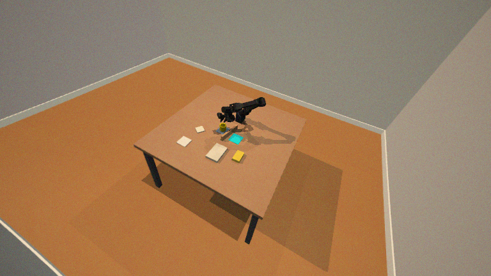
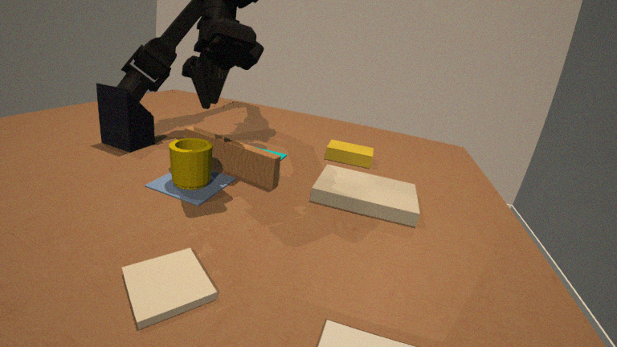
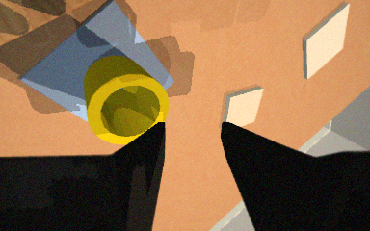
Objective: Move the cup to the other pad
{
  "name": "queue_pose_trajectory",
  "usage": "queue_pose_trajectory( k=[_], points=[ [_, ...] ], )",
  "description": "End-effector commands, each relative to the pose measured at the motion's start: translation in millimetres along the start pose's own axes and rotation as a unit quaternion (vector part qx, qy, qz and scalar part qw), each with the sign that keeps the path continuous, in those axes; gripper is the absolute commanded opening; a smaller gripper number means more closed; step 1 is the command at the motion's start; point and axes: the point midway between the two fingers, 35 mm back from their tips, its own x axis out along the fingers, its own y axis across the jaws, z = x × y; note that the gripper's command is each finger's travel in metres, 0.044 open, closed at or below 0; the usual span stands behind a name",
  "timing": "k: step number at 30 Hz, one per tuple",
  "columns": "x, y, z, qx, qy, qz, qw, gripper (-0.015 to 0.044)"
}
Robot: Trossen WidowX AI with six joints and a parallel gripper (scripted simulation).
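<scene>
The gripper (image 2: 208,97) hangs above the table (image 2: 409,279) with its fingers partly apart, a clear gap between them, holding and touching nothing. In the wrist view the left fingertip overlaps the cup's rim by line of sight only. The cup (image 2: 190,162), a yellow open-topped cylinder, stands upright on the blue pad (image 2: 190,193). Just behind it stands a low wooden wall (image 2: 250,163), and beyond that a cyan pad (image 2: 275,154) shows partly. No marbles are discernible inside the cup.
</scene>
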Motion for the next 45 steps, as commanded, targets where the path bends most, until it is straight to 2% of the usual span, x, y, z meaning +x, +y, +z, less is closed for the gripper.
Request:
queue_pose_trajectory(
  k=[1, 4, 15, 45],
  points=[
    [24, 38, -24, -0.052, -0.069, 0.169, 0.982, 0.0167],
    [27, 48, -28, -0.061, -0.102, 0.208, 0.971, 0.0167],
    [29, 50, -28, -0.061, -0.102, 0.208, 0.971, 0.0167],
    [73, 70, -19, -0.061, -0.103, 0.208, 0.971, 0.0167]
  ],
)
